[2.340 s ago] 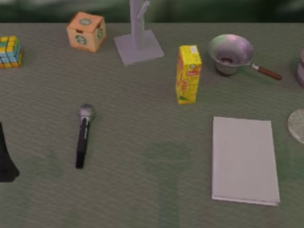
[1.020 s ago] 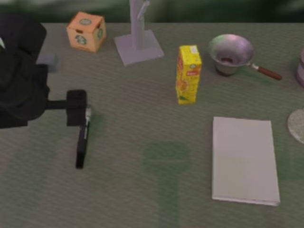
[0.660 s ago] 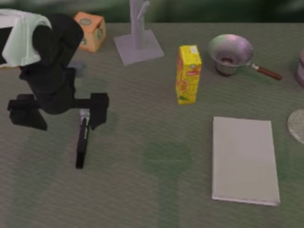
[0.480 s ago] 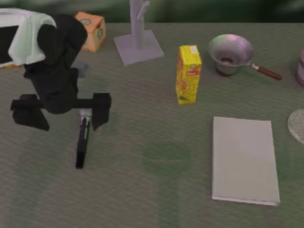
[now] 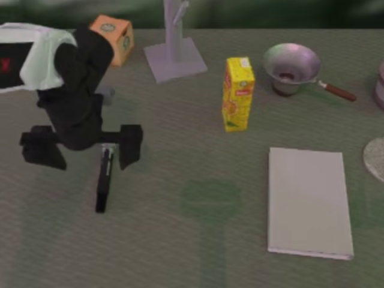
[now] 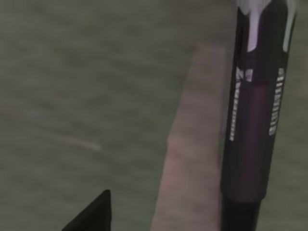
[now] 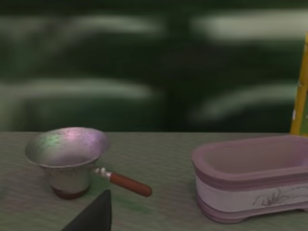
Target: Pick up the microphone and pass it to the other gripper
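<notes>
**Left gripper spread wide over the microphone's head**

On the left side of the table, the left arm's black two-finger gripper (image 5: 82, 147) hangs above the upper end of the slim black handheld microphone (image 5: 104, 183). Its fingers (image 5: 129, 145) are spread far apart, one out to each side, and they grip nothing. Whether either finger touches the microphone cannot be told from above. The microphone lies flat on the green woven table (image 5: 198, 240), its handle pointing toward the near edge and its head hidden beneath the gripper. From the left wrist view the black handle (image 6: 255, 110) shows white lettering and a pale collar at one end.

Farther right lies a flat white book (image 5: 309, 203). Beyond it stand a yellow drink carton (image 5: 237, 93) and a silver funnel-shaped pan with a brown handle (image 5: 292, 67). Along the far edge sit a grey stand on a square base (image 5: 175, 55) and an orange cube-shaped box (image 5: 114, 37).

Only the tip of the right gripper (image 7: 94, 215) is seen, in the right wrist view.
</notes>
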`<state>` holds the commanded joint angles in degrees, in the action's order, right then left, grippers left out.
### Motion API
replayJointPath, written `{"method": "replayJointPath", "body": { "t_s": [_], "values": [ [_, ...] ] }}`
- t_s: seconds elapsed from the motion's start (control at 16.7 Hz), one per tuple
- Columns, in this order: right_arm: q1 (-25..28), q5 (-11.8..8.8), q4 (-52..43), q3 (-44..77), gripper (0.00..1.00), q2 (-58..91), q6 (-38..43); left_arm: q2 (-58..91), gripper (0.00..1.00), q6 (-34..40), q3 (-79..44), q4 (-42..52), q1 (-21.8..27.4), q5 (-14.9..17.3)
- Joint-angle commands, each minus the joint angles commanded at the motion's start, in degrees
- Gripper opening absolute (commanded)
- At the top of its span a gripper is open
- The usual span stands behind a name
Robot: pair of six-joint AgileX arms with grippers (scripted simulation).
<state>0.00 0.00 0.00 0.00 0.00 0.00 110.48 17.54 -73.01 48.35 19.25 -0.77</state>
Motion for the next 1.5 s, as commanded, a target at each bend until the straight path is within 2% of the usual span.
{"method": "replayJointPath", "body": {
  "t_s": [0.36,0.66,1.44,1.5],
  "values": [
    [0.0,0.0,0.0,0.0,1.0,0.0,0.0,8.5,1.0,-0.2,5.4,-14.2,-0.1,0.1],
    [0.0,0.0,0.0,0.0,1.0,0.0,0.0,9.7,1.0,-0.2,6.1,-15.9,-0.1,0.1],
    [0.0,0.0,0.0,0.0,1.0,0.0,0.0,9.7,0.02,-0.2,6.1,-15.9,-0.1,0.1],
    [0.0,0.0,0.0,0.0,1.0,0.0,0.0,9.7,0.0,-0.2,6.1,-15.9,-0.1,0.1]
  ]
}}
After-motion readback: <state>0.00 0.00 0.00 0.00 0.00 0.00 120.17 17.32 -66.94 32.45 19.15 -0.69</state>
